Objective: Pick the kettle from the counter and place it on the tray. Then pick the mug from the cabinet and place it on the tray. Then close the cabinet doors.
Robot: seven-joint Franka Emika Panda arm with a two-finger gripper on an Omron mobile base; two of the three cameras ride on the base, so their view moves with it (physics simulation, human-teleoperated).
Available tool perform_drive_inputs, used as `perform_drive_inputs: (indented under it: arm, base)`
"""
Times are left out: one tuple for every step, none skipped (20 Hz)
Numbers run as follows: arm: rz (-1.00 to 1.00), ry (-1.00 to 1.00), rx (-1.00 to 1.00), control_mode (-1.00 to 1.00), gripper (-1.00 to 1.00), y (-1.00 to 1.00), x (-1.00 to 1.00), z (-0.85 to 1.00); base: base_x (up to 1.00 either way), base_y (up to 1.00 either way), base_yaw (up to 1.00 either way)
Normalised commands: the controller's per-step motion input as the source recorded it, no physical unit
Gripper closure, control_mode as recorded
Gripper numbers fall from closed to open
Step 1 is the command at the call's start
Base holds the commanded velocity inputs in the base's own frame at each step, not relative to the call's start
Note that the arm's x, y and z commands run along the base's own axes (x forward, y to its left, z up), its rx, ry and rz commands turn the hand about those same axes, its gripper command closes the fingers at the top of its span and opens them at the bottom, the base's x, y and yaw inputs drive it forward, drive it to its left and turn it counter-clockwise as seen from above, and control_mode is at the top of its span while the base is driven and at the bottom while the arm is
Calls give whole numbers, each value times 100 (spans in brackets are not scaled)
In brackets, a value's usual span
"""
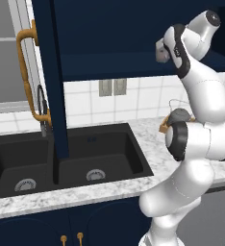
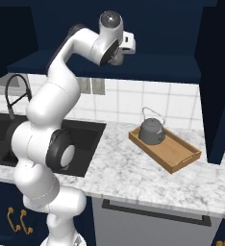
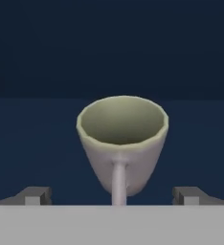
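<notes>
The marble counter point(image 2: 133, 168) carries a wooden tray point(image 2: 174, 153) towards its right, kettle point(image 2: 151, 131) standing at the tray's far end. Up on the cabinet shelf point(image 3: 37, 143) stands a mug point(image 3: 122, 139).

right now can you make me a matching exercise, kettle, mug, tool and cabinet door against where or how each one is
Things:
1. kettle
2. mug
3. tool
4. cabinet door

Places or states:
A. swung open over the sink
B. on the wooden tray
C. open, one tip either side of the mug
D. upright on the cabinet shelf, handle toward the camera

Pairs: 1-B, 2-D, 3-C, 4-A
</notes>
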Motion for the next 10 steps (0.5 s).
perform_drive_inputs:
  arm:
    - [0,4,0,-100,-100,0,21,0]
    - [0,4,0,-100,-100,0,19,0]
    - [0,4,0,-100,-100,0,21,0]
    - [0,4,0,-100,-100,0,19,0]
    - [0,3,0,-100,-100,-1,19,0]
    - [0,3,0,-100,-100,-1,19,0]
    - [0,2,0,-100,-100,0,19,0]
    - [0,2,0,-100,-100,-3,18,0]
    - [0,2,0,-100,-100,-3,19,0]
    - [0,2,0,-100,-100,-4,19,0]
  base:
    - [0,0,0]
    - [0,0,0]
    - [0,0,0]
    - [0,0,0]
    - [0,0,0]
    - [0,0,0]
    - [0,0,0]
    - [0,0,0]
    - [0,0,0]
    - [0,0,0]
